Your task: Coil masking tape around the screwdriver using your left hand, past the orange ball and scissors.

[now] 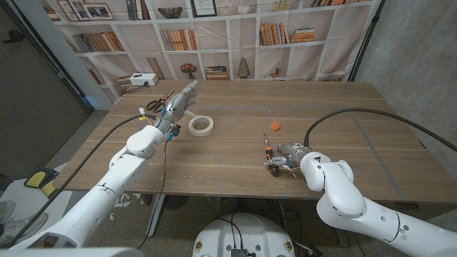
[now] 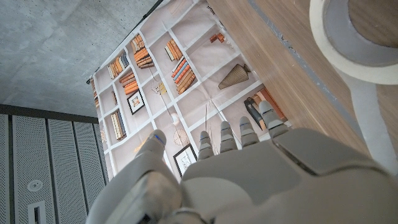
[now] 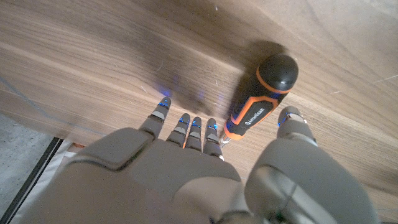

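Over on the far left of the wooden table (image 1: 235,153), a pair of scissors (image 1: 158,101) lies near the back edge, at about ten o'clock from the table's middle. Just to the right of them the left hand (image 1: 180,104) hangs above the wood with its fingers stretched out and apart, holding nothing; the left wrist view shows those fingers (image 2: 239,134) straight and side by side. The roll of masking tape (image 1: 201,126) lies flat at roughly four o'clock from that hand, close to it but not touched.

Further right, the orange ball (image 1: 275,126) sits alone near the table's middle. At six o'clock from the ball, nearer the front edge, the screwdriver (image 1: 268,151) with its black and orange handle points away from the robot. The right hand (image 1: 284,158) is at the screwdriver's near end; its fingers (image 3: 194,127) reach out loosely on either side of the shaft, and I cannot tell whether they grip it.
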### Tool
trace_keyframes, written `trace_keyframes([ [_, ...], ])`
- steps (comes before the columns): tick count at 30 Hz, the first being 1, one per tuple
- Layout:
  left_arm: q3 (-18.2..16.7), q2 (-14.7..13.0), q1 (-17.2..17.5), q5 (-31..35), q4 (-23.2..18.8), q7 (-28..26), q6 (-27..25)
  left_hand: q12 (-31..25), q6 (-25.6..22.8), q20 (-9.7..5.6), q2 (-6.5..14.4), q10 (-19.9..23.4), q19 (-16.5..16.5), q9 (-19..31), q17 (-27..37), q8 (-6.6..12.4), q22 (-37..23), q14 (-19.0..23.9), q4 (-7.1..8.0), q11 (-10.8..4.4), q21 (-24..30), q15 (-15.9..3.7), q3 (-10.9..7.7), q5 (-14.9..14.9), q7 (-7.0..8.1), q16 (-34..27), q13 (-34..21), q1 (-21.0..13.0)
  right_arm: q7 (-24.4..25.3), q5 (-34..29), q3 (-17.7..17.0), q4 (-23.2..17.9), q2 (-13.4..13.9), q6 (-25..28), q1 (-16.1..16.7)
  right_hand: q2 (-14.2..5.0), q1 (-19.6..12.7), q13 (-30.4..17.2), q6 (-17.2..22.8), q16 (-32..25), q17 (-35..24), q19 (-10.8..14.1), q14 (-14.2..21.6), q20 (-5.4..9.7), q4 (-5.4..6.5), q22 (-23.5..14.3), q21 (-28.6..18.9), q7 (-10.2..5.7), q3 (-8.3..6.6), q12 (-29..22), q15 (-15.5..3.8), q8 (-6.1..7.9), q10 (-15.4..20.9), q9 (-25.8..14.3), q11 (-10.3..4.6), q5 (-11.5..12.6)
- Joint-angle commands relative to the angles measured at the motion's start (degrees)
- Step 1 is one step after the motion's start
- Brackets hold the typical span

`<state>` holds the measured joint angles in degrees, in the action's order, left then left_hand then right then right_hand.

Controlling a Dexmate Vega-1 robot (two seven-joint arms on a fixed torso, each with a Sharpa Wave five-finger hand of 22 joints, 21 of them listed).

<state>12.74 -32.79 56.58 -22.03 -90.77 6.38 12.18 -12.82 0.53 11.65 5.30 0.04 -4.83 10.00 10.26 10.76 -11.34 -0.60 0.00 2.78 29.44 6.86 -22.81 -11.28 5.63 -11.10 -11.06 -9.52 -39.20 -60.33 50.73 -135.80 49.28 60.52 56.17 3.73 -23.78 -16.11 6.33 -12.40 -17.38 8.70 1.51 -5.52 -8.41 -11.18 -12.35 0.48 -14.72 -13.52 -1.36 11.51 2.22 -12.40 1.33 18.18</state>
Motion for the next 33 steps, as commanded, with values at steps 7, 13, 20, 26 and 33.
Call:
trace_keyframes([
  [7,0.29,-0.57,-0.26,-1.12,0.61,2.14,0.0,0.1,0.08,0.59,0.02,-0.14,0.12,0.27,0.12,0.02,-0.08,0.4,0.1,0.12,-0.23,0.27,0.2,-0.28,0.19,0.04,-0.16,0.42,0.31,-19.2,-6.17,6.13,-9.39,-7.31,8.68,-9.99,-18.45,-0.44,3.1,-2.5,-0.24,6.35,4.75,5.05,-1.19,0.04,-2.46,-3.58,-5.39,-1.79,-4.28,1.55,3.45,-0.07,-3.95,1.55],
  [13,0.3,-0.8,-0.2,-1.14,0.41,2.17,-0.36,0.14,0.15,0.6,-0.05,-0.19,0.1,0.27,0.14,-0.02,-0.09,0.37,0.19,0.06,-0.29,0.28,0.29,-0.3,0.25,0.05,-0.16,0.59,2.22,-19.4,-11.26,6.61,-13.07,-12.23,12.55,-11.05,-21.59,-0.35,4.57,-3.14,-0.35,7.8,6.27,4.49,-1.4,0.08,-2.95,-3.37,-5.7,-2.4,-4.24,1.85,4.99,-0.02,-3.55,0.32],
  [20,0.22,-0.95,-0.32,-1.43,0.33,2.44,-0.59,0.18,0.31,0.6,-0.1,-0.21,0.15,0.27,0.15,-0.09,-0.11,0.62,0.29,0.03,-0.33,0.3,0.39,-0.32,0.32,-0.04,-0.17,0.76,0.5,-18.52,-15.08,5.43,-13.73,-19.1,14.87,-8.26,-23.13,-0.02,1.74,-1.77,-0.17,6.8,3.83,3.07,-1.4,0.15,-2.32,-2.95,-3.86,-1.22,-3.68,0.34,1.67,0.13,-3.26,-0.81],
  [26,0.54,-0.71,-1.22,-2.26,1.26,3.71,-0.59,0.33,0.57,0.59,-0.13,-0.54,0.35,0.28,0.16,-0.18,-0.12,1.05,0.39,-0.16,-0.33,0.34,0.47,-0.36,0.36,-0.18,-0.17,0.93,-1.61,-19.1,-17.13,3.91,-13.01,-25.08,16.02,-7.22,-26.95,0.29,-1.65,0.73,0.5,2.68,-1.44,1.66,-1.65,0.19,-0.52,-4.54,-3.45,-0.06,-3.97,-0.54,-2.53,0.25,-4.93,-0.84],
  [33,0.76,-0.42,-1.98,-3.31,2.28,4.97,-0.55,0.39,0.88,0.58,-0.17,-0.65,0.55,0.28,0.16,-0.26,-0.14,1.6,0.46,-0.15,-0.33,0.08,0.55,-0.39,0.39,-0.34,-0.18,1.07,1.75,-17.12,-19.57,3.29,-11.58,-33.18,17.4,-7.89,-34.92,0.77,-0.02,0.52,2.27,2.66,-1.26,2.56,-1.94,0.3,-0.5,-9.27,-5.28,-1.01,-4.45,0.75,-0.37,0.4,-11.35,-0.76],
])
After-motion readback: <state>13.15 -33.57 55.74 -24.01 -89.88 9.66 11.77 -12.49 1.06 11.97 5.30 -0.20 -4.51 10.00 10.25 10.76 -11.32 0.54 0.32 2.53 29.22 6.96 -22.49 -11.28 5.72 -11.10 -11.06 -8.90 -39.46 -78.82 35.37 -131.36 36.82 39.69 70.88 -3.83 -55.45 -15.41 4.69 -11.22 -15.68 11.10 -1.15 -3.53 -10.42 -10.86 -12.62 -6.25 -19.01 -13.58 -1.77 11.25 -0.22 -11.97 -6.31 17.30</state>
